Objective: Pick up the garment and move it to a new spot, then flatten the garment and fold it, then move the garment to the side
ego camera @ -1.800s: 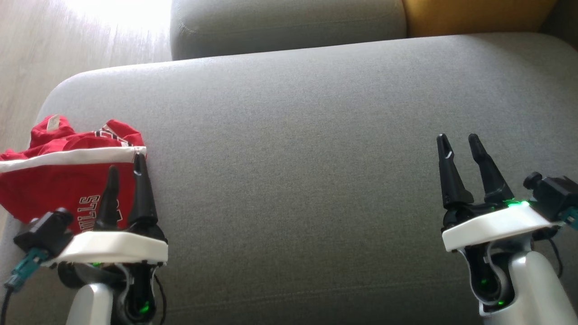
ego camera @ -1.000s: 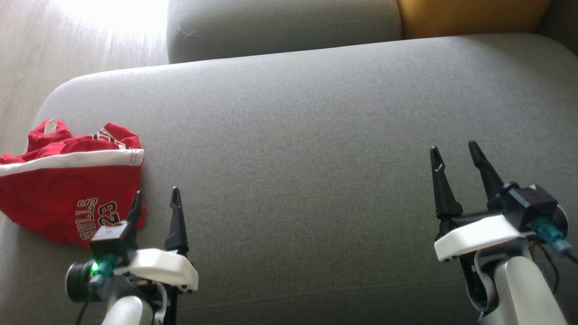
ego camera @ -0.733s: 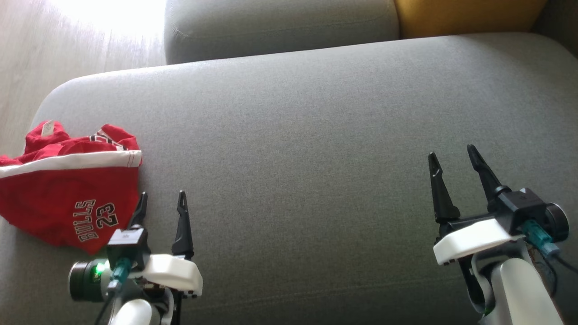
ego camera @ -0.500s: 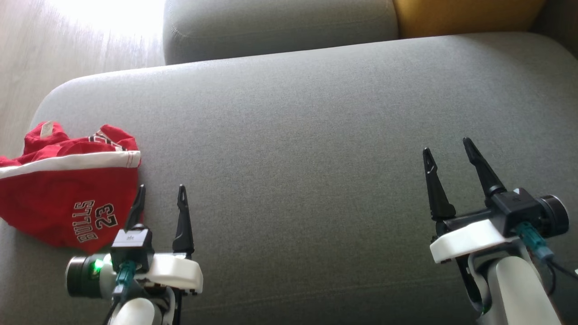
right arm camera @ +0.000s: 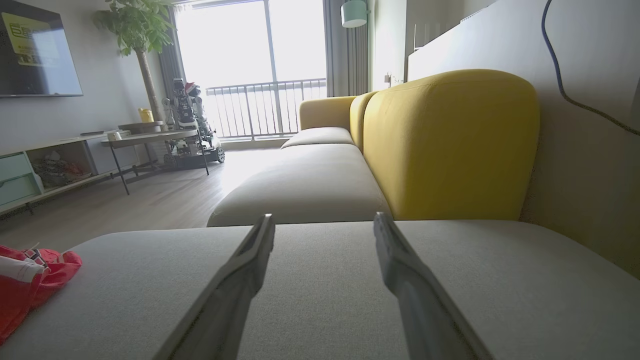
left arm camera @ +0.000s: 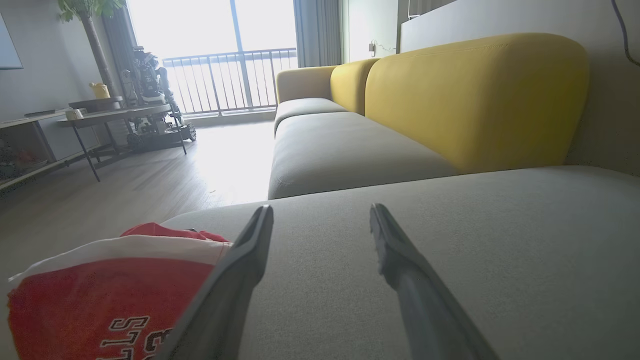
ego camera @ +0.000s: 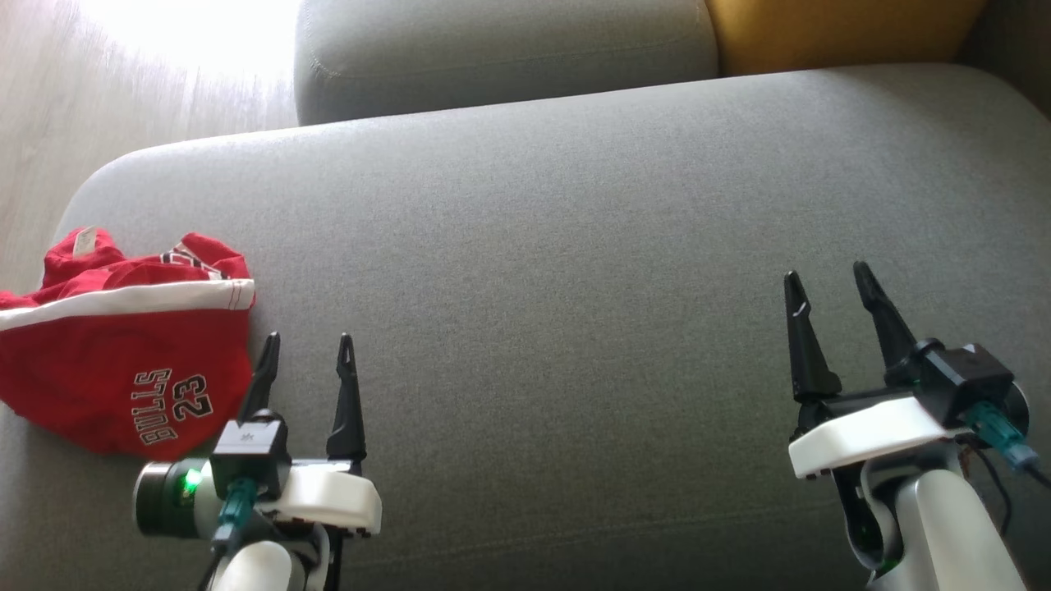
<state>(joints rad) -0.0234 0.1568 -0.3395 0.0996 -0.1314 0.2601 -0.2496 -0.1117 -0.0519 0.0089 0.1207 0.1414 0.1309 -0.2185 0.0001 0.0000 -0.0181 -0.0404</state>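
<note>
Before us we see a wide grey seat cushion [ego camera: 575, 246], and we place everything else against it. Beyond the cushion's far edge sits a second grey cushion [ego camera: 493, 49]. A yellow backrest [ego camera: 837, 29] rises past the seat cushion's far right corner, and pale wooden floor [ego camera: 123, 90] lies off its left end.

On the cushion's left end lies the garment [ego camera: 107, 361], a red jersey with a white band and the lettering "BULLS 23". It is bunched into a rough bundle, crumpled toward the far side, and its left edge reaches the cushion's rim.

Our left gripper [ego camera: 308, 338] hangs over the cushion's near left part, just beside the garment's right edge. Its two fingers are spread apart and hold nothing; we cannot tell whether the nearer finger touches the cloth.

Our right gripper [ego camera: 826, 271] is over the cushion's near right part, well apart from the garment, its fingers likewise spread and empty.
</note>
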